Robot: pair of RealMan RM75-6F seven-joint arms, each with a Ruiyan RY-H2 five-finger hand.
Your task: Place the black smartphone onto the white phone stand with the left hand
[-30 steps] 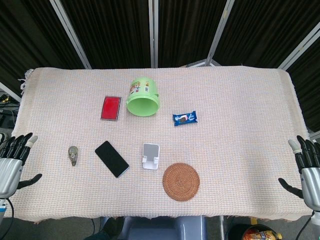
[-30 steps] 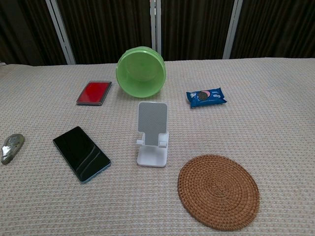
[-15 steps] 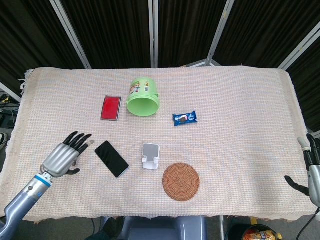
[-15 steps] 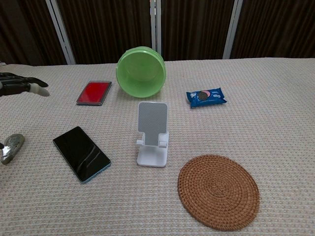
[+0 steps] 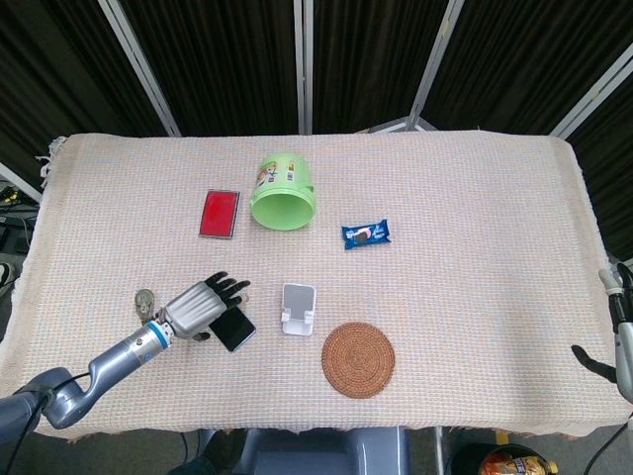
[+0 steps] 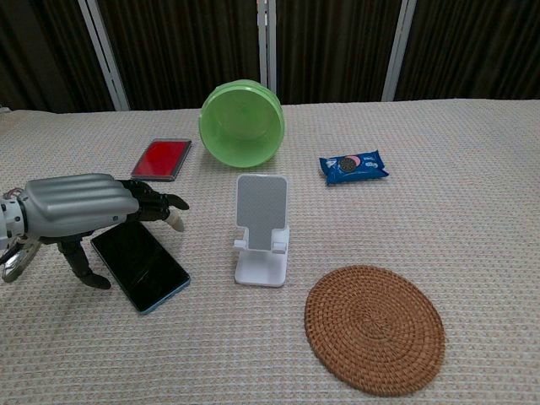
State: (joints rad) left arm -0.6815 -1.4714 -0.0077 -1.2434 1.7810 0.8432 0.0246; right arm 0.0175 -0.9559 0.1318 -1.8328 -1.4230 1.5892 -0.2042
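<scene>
The black smartphone [image 5: 235,331] [image 6: 145,267] lies flat on the cloth, left of the white phone stand [image 5: 298,309] [image 6: 262,229]. My left hand [image 5: 201,306] [image 6: 84,205] hovers over the phone's far end with its fingers spread and its thumb hanging down on the near side; it holds nothing. It hides the phone's upper part in both views. At the right edge of the head view only a sliver of my right hand [image 5: 620,327] shows, off the table.
A green bucket [image 5: 284,191] [image 6: 242,122] lies on its side behind the stand. A red card case [image 5: 219,214] [image 6: 162,159], a blue snack packet [image 5: 366,234] [image 6: 353,166], a woven coaster [image 5: 358,358] [image 6: 375,326] and a small grey object [image 5: 144,300] lie around.
My left hand has swept rightward from the table's left edge to above the phone. The right hand has drawn back almost out of view. The phone has not moved.
</scene>
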